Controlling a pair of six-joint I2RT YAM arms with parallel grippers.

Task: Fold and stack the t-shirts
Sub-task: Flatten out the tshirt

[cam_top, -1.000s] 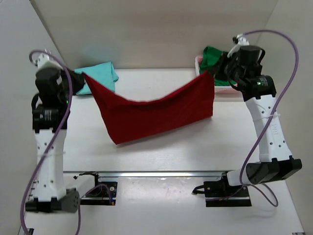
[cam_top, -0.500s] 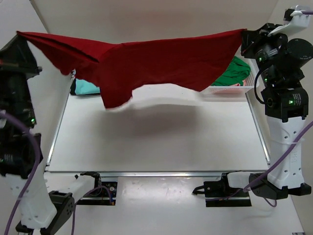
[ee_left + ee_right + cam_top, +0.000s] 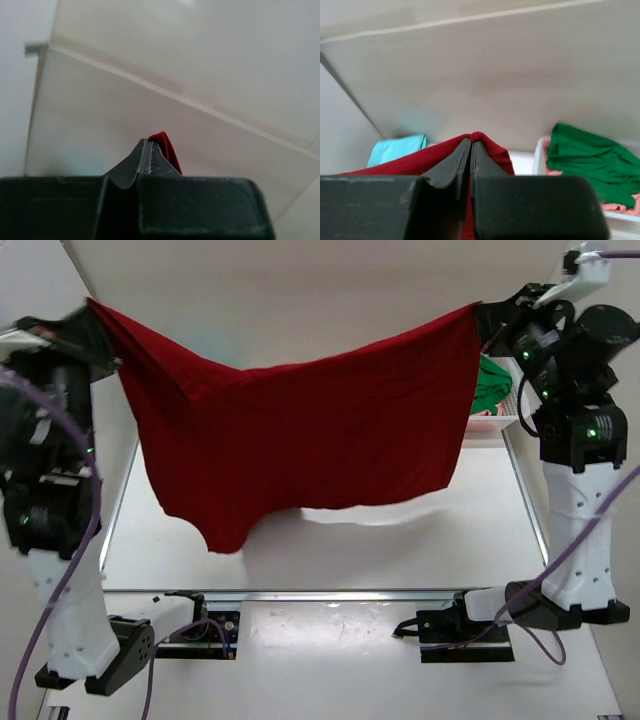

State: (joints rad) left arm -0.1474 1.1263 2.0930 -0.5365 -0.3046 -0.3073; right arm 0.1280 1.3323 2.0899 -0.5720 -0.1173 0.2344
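The dark red t-shirt (image 3: 300,440) hangs spread in the air between both arms, its lower edge well above the table. My left gripper (image 3: 92,308) is shut on its upper left corner; in the left wrist view a red tip (image 3: 165,145) pokes past the closed fingers (image 3: 145,157). My right gripper (image 3: 482,312) is shut on the upper right corner, with red cloth (image 3: 485,145) draped over the closed fingers (image 3: 470,160). A bright green t-shirt (image 3: 590,160) lies in the basket, and a light teal t-shirt (image 3: 397,150) lies at the back left of the table.
The white basket (image 3: 540,155) stands at the back right of the table, its rim showing beside the green cloth (image 3: 488,385). Pale walls close in the back and left side. A metal rail (image 3: 330,593) runs along the near table edge between the arm bases.
Both arms first lifted the red t-shirt high and pulled it out wide, then came down slightly; the shirt now hangs full length, swung toward the near side.
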